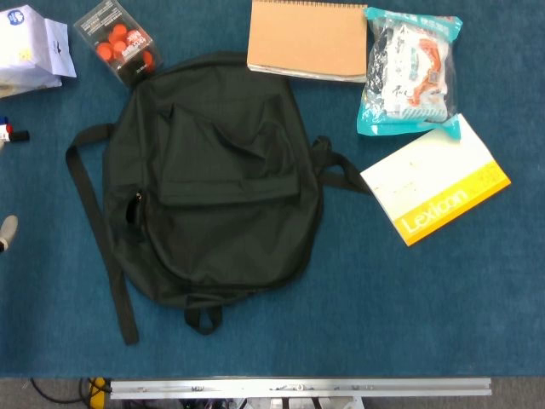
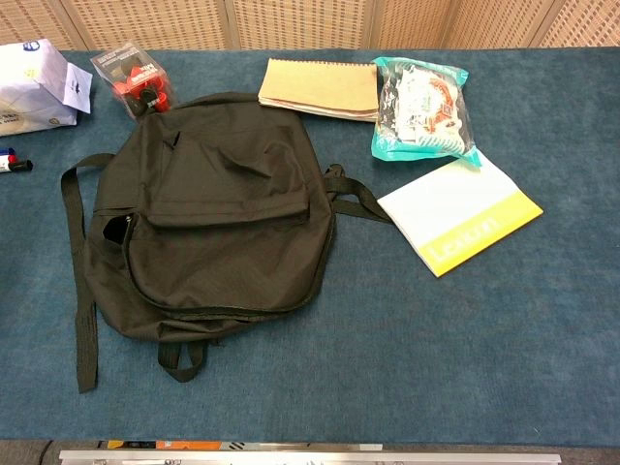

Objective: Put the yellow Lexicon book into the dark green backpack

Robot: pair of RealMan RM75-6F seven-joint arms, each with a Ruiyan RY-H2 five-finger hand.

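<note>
The yellow Lexicon book (image 1: 436, 181) (image 2: 458, 213) lies flat on the blue table, right of the backpack, with its white cover up and its yellow title band toward the near right. The dark green backpack (image 1: 213, 179) (image 2: 218, 213) lies flat in the middle, front pocket up. A small gap shows in its zip on the left side (image 1: 136, 209). One strap (image 1: 341, 175) reaches toward the book's corner. A pale grey tip (image 1: 7, 232) pokes in at the left edge of the head view and looks like a finger of my left hand. My right hand is out of sight.
A brown spiral notebook (image 1: 308, 38) and a teal plastic packet (image 1: 410, 72) lie behind the book. A box of orange balls (image 1: 119, 41), a white bag (image 1: 30, 51) and a marker (image 1: 10, 134) sit at the far left. A long strap (image 1: 106, 247) trails to the near left.
</note>
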